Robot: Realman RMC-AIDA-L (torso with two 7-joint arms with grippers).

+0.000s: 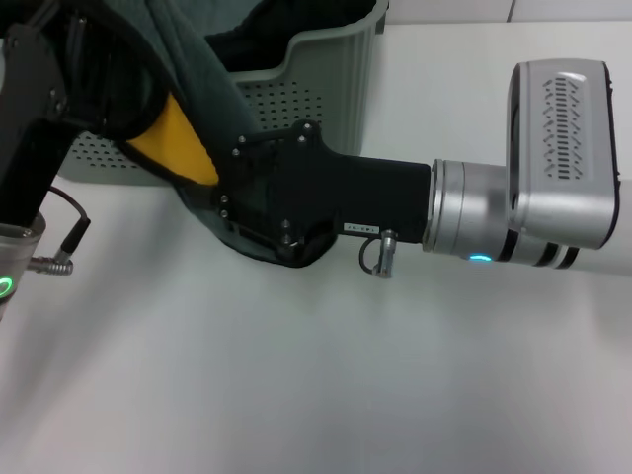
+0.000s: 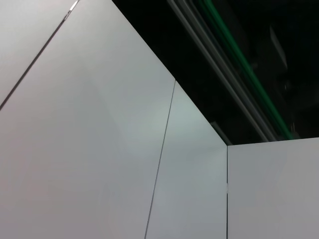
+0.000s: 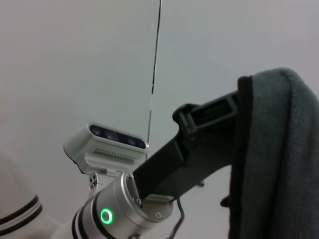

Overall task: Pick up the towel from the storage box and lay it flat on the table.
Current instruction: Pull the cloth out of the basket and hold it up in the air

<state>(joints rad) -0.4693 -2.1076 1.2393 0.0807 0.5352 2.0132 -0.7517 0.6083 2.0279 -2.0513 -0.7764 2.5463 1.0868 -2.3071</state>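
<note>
The towel (image 1: 193,69) hangs above the table (image 1: 296,375) in front of the sage-green storage box (image 1: 326,69), its dark teal face outward and a yellow fold (image 1: 178,138) showing. My left gripper (image 1: 109,49) holds it up from the upper left. In the right wrist view the towel (image 3: 279,149) drapes over the left gripper (image 3: 234,114). My right gripper (image 1: 232,197) reaches in from the right, and its tip is buried in the towel's lower fold, which curls under it. The left wrist view shows white panels and a dark gap with a green strip.
A black cloth (image 1: 257,39) lies inside the storage box at the back. The right arm's silver wrist (image 1: 513,207) spans the middle right of the table. The left arm's wrist with its green ring (image 1: 5,286) and a cable (image 1: 69,237) are at the left edge.
</note>
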